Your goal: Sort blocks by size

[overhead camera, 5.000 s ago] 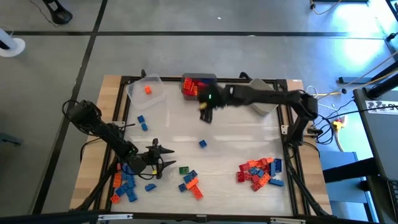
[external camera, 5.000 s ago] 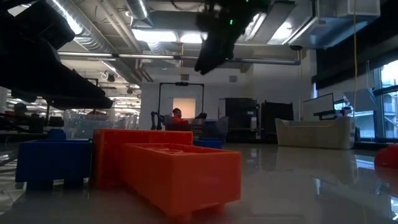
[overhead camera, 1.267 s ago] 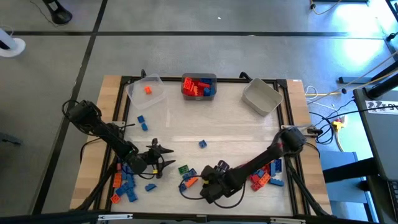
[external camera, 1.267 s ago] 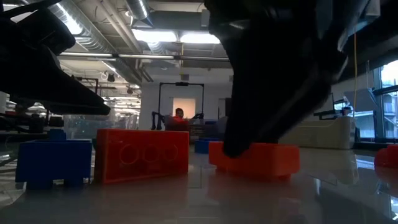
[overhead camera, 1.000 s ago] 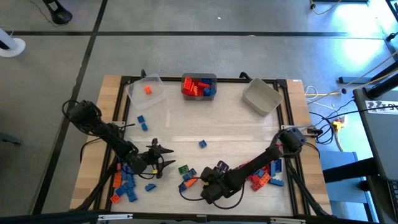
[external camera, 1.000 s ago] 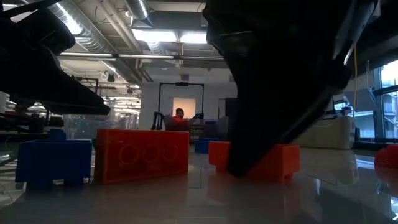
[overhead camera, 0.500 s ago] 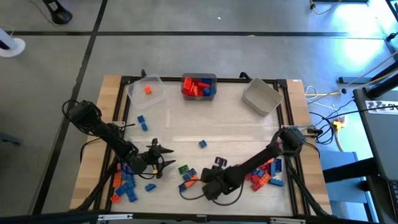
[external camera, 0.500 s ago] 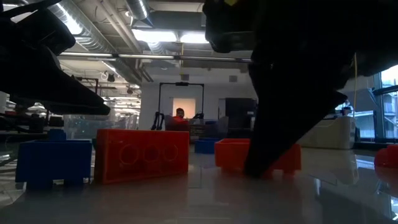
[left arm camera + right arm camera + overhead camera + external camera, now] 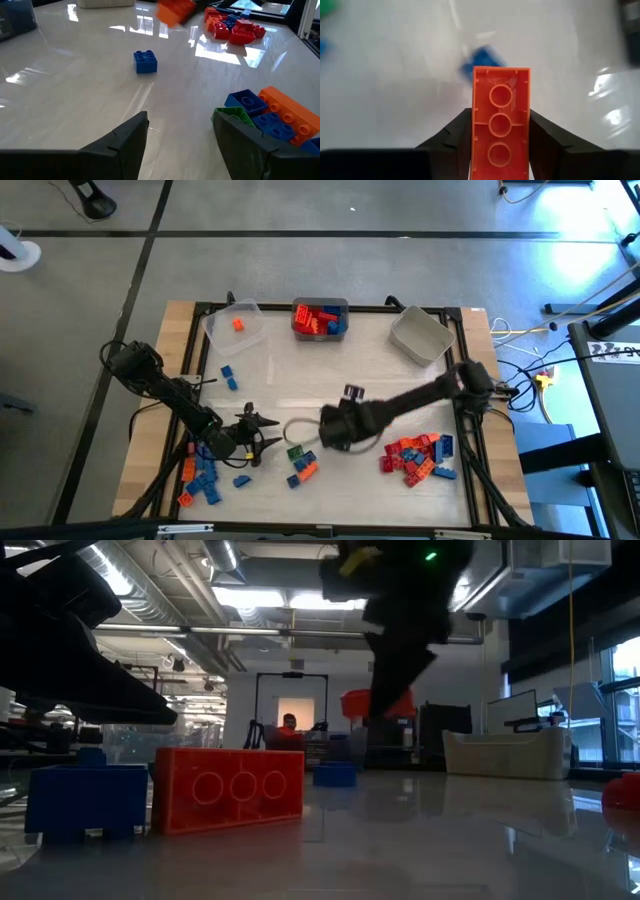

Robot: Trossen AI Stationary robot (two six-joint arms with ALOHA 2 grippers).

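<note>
**Right gripper holding long orange brick above table centre**

Right gripper (image 9: 332, 427), at the centre of the high view, is clenched on a long orange plastic studded brick (image 9: 500, 130); the right wrist view shows the brick's hollow underside seated between the two dark fingers (image 9: 455, 132). In the low view the brick (image 9: 377, 702) hangs clear of the table surface, upper centre of frame.

Left gripper (image 9: 252, 438), lower left of the high view, rests with its fingers spread and nothing between them, as the left wrist view confirms (image 9: 181, 135).

Loose bricks lie in three groups: a blue-and-orange cluster (image 9: 200, 477) at the lower left, a small mixed group with a green piece (image 9: 300, 464) at the lower centre, and a mostly red and orange pile (image 9: 415, 457) at the lower right. A single small blue brick (image 9: 145, 62) sits apart on the pale table (image 9: 380, 380).

Along the upper edge stand a clear plastic bin (image 9: 236, 328) holding one orange brick, a grey bin (image 9: 320, 319) filled with red, orange and blue bricks, and a grey bin (image 9: 420, 336) at the upper right.
</note>
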